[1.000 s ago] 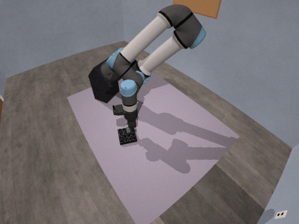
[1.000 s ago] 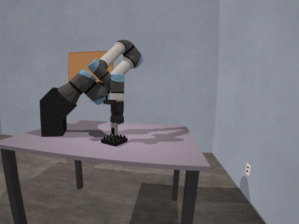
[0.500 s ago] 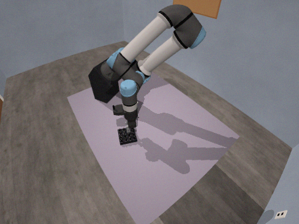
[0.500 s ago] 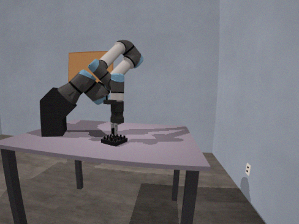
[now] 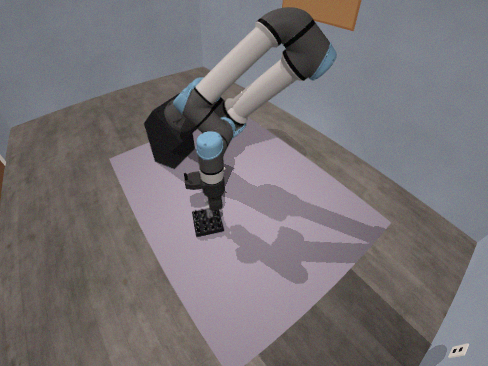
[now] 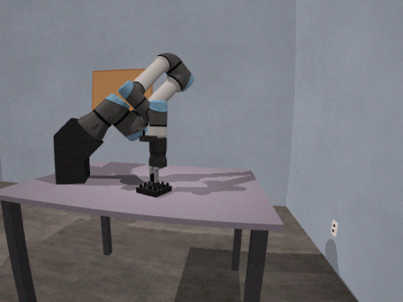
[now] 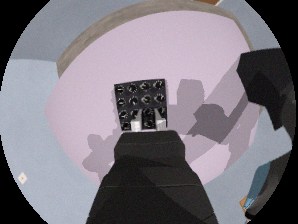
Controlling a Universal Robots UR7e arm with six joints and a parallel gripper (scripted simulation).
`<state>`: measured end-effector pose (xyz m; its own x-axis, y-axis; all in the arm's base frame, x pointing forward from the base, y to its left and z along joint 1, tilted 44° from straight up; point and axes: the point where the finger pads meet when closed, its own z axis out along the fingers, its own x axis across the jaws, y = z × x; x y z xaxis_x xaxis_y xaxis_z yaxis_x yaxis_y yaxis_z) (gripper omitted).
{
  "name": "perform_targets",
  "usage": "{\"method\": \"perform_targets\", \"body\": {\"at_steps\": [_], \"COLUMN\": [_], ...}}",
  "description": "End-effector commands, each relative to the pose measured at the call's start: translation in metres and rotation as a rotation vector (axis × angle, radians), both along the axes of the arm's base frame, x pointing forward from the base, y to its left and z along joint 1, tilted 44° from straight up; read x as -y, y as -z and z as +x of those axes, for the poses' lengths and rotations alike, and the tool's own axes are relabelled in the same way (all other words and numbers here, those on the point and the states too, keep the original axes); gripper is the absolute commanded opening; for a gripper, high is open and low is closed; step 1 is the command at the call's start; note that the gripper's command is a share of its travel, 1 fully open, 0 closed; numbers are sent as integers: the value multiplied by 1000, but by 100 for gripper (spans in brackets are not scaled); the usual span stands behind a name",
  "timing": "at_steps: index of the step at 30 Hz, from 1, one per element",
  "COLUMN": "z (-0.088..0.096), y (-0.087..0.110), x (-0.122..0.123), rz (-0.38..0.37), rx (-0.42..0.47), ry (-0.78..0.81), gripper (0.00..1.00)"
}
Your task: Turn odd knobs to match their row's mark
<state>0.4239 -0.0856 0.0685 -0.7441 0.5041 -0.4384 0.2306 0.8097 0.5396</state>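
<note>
Pinkish table top (image 5: pixel 280 170) (image 6: pixel 198 206) (image 7: pixel 85 80) holds our one knob box (image 5: pixel 208 231) (image 6: pixel 154 192) (image 7: pixel 140 92). Our one gripper (image 5: pixel 211 214) (image 6: pixel 154 181) (image 7: pixel 148 114) points down, part open, two fingers over box; grip on knob, cannot tell.

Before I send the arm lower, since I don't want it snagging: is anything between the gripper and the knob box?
Nothing visible stands between the gripper and the knob box; its parted fingers reach down among the knobs. Actual contact I cannot tell.

black knob box (image 7: pixel 140 92), pale gripper fingers
</note>
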Motion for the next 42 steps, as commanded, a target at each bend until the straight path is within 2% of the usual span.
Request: {"method": "perform_targets", "body": {"at_steps": [1,42], "z": [2,6], "y": [2,7], "x": [-1,-3], "rz": [-1,-1], "rx": [0,0], "ry": [0,0], "gripper": [46,46]}}
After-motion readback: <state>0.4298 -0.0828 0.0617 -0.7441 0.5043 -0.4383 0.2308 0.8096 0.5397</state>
